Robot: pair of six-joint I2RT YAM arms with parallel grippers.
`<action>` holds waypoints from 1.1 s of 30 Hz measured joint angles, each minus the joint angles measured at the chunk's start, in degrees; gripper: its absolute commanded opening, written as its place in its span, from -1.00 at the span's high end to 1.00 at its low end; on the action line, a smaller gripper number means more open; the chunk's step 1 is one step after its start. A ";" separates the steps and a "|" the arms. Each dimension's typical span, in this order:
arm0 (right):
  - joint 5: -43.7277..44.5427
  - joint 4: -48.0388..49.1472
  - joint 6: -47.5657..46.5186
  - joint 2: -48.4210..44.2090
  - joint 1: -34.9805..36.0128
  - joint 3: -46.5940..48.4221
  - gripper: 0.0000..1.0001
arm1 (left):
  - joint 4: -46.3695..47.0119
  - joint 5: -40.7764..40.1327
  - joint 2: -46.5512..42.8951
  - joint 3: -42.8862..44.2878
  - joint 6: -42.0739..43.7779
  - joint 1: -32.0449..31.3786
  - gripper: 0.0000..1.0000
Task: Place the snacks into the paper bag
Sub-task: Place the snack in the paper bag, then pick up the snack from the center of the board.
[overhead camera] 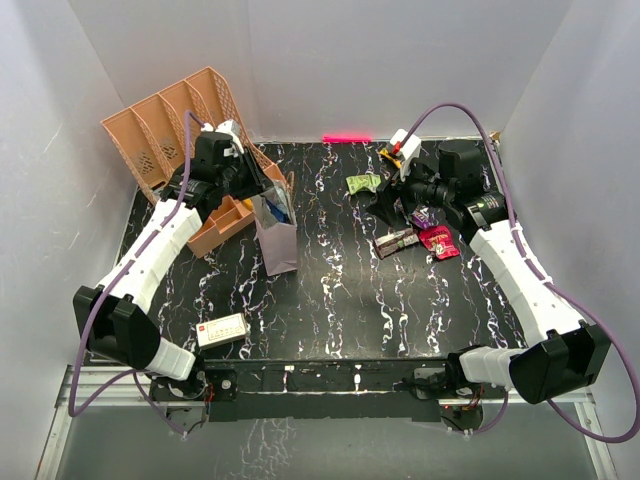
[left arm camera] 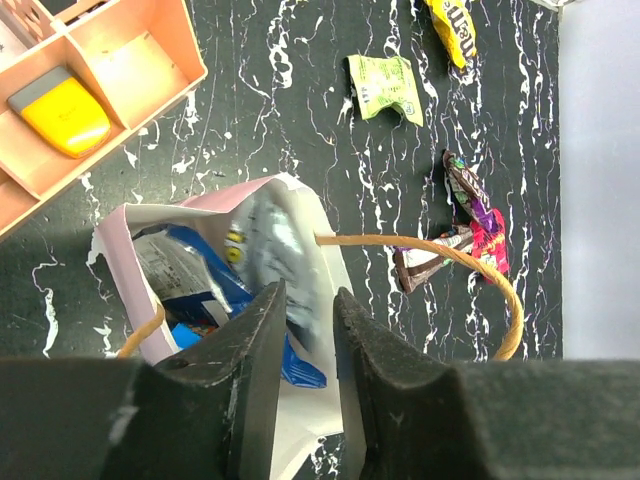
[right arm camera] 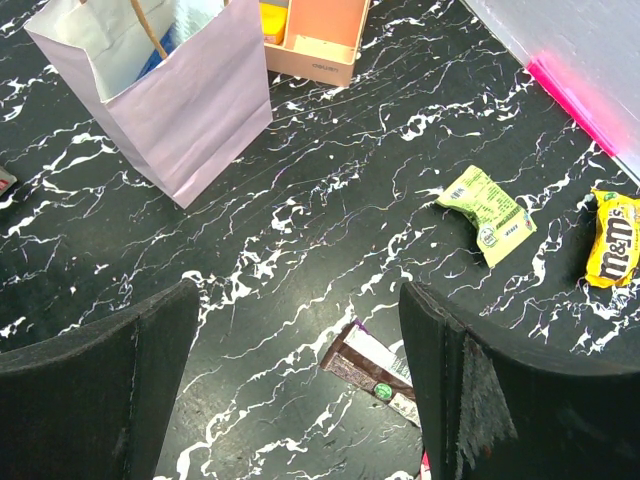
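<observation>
The mauve paper bag (overhead camera: pixel 279 240) stands left of centre, mouth up. In the left wrist view a blue packet (left arm camera: pixel 195 275) and a blurred silver packet (left arm camera: pixel 268 238) lie inside the bag (left arm camera: pixel 320 225). My left gripper (left arm camera: pixel 308 295) hovers right over the mouth, jaws a narrow gap apart, nothing between them. A green packet (right arm camera: pixel 487 213), a yellow packet (right arm camera: pixel 612 238), a dark brown wrapper (right arm camera: pixel 375 368) and a red wrapper (overhead camera: pixel 438 241) lie on the right. My right gripper (right arm camera: pixel 310 370) hangs open above the dark brown wrapper.
A peach slotted organiser (overhead camera: pixel 170 125) stands at the back left, with a small orange tray (left arm camera: pixel 120 60) holding a yellow object beside the bag. A white box (overhead camera: pixel 222 329) lies near the front left. Pink tape (right arm camera: pixel 580 100) marks the back edge.
</observation>
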 measured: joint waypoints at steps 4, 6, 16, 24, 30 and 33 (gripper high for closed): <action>0.50 0.00 0.02 0.00 0.00 -0.04 -0.70 | 0.26 0.48 0.00 0.00 0.79 0.00 0.41; 1.03 0.11 0.04 0.00 0.00 -0.42 -0.70 | 0.37 0.63 0.00 0.00 1.22 0.00 0.36; 15.23 1.68 2.01 2.43 -0.76 -2.75 -0.70 | 1.31 8.50 -0.13 0.70 11.06 -0.02 -0.15; 27.52 2.08 1.57 12.02 -3.67 -4.66 -0.62 | -0.74 13.62 -2.12 7.63 22.67 0.31 -0.46; 30.49 1.07 -2.60 19.34 -8.63 -4.66 -0.57 | -1.62 16.04 -5.97 10.10 27.67 1.11 -0.51; 31.76 0.13 -5.99 22.01 -9.46 -4.66 -0.55 | -1.66 17.86 -6.75 10.69 28.70 1.60 -0.53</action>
